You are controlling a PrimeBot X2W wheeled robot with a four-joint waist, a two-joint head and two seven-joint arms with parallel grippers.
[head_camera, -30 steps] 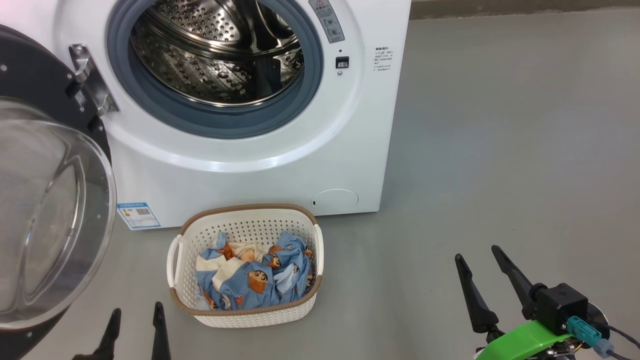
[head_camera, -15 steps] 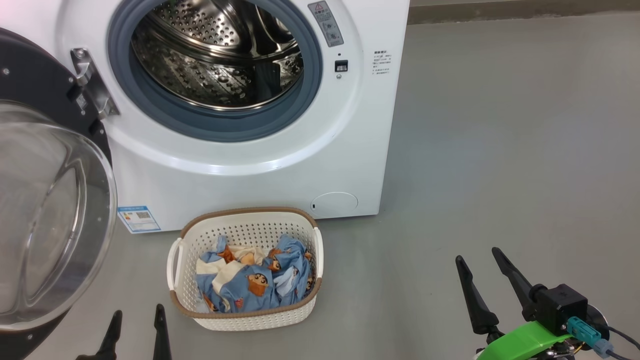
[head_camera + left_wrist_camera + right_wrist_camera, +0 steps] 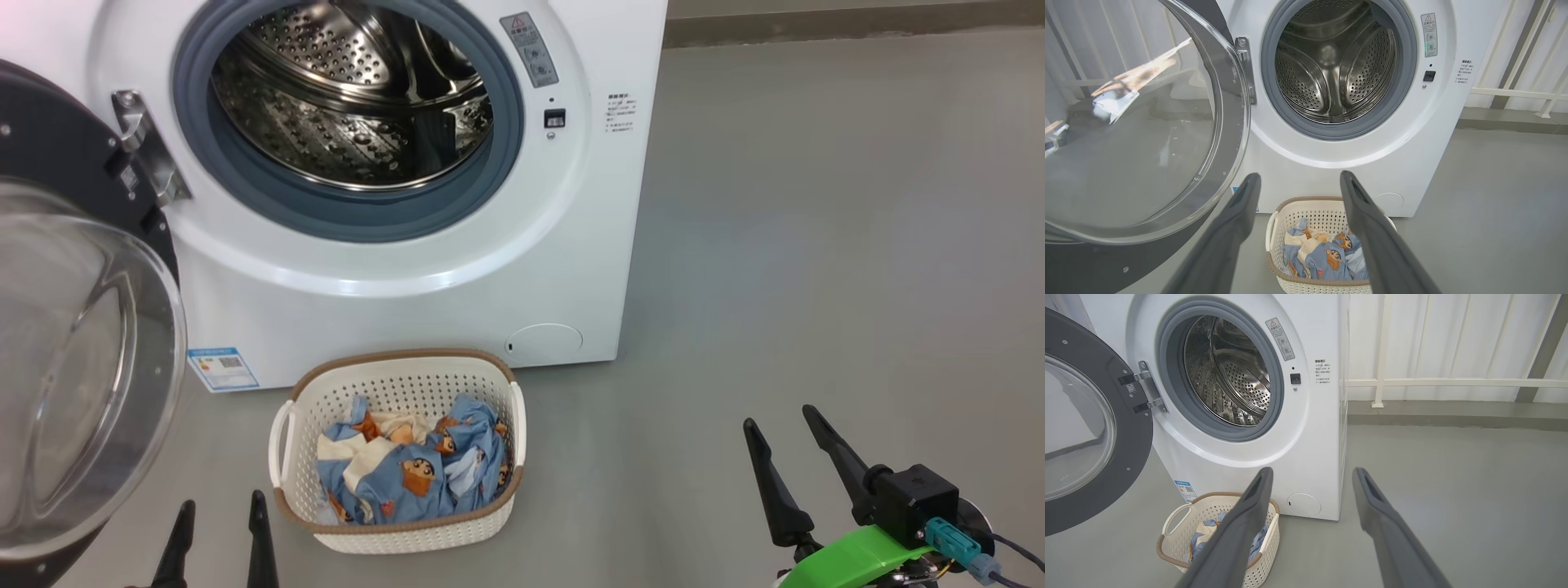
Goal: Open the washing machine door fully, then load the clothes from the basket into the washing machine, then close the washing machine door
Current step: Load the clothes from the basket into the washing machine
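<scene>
Shifting camera, clothes still in basket

The washing machine front carries a grey warning label with a red triangle sign, a small printed text block and a blue energy label; no wording is legible.

Perforated shiny steel drum, glossy glass door, perforated cream plastic basket, printed cloth.
</scene>
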